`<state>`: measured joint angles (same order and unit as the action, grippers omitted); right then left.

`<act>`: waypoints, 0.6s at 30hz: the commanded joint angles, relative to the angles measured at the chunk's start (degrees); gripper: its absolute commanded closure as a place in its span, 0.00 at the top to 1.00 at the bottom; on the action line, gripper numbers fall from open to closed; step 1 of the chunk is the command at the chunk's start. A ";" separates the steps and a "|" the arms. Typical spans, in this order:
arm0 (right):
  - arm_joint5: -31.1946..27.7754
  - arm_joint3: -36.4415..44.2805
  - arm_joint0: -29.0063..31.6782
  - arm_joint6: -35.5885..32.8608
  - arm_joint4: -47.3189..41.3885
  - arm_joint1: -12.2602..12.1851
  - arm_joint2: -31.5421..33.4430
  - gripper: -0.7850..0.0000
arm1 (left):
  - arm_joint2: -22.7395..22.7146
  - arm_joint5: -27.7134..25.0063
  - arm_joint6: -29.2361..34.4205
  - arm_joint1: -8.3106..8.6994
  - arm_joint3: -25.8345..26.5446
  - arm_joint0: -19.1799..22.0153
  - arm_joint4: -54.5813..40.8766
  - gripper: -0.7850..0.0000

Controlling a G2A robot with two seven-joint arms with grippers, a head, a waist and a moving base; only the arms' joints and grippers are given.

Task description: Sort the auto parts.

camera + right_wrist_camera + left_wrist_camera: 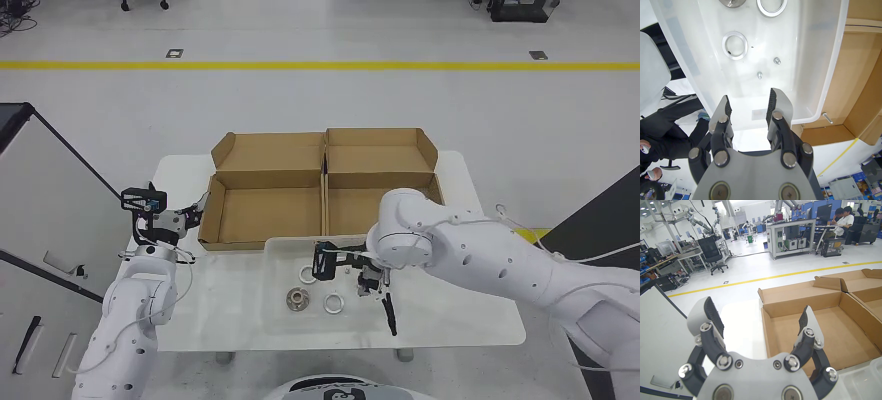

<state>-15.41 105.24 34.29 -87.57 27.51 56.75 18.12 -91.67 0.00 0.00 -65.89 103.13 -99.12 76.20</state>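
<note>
- Left pincer (759,311): released, at the 9 o'clock edge of the left box (810,328), well apart from the parts.
- Tray (831,60): holds a hub (296,297), two rings (735,45) and two small bolts (759,75).
- Right pincer (749,98): released over the tray, so the nearer arm. The nearest bolt lies just beyond its tips, toward 9 o'clock.
- Right box (857,85): a long bolt (827,117) lies beside the tray's corner.
</note>
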 commanded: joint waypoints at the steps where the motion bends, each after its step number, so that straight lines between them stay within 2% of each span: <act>1: -0.19 -0.53 0.43 0.19 0.14 0.01 -0.06 0.49 | 0.00 0.00 0.00 0.00 0.00 0.00 0.00 1.00; 9: -1.45 -2.91 1.83 1.28 1.64 0.75 -1.22 0.49 | 0.00 0.00 0.00 0.00 0.00 0.00 0.00 1.00; 18: -2.27 -6.84 2.17 1.32 3.14 3.11 -3.75 0.48 | 0.00 0.00 0.00 0.00 0.00 0.00 0.00 1.00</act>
<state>-17.61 98.85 36.42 -86.22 30.62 59.58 14.62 -91.67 0.00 0.00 -65.89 103.13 -99.12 76.20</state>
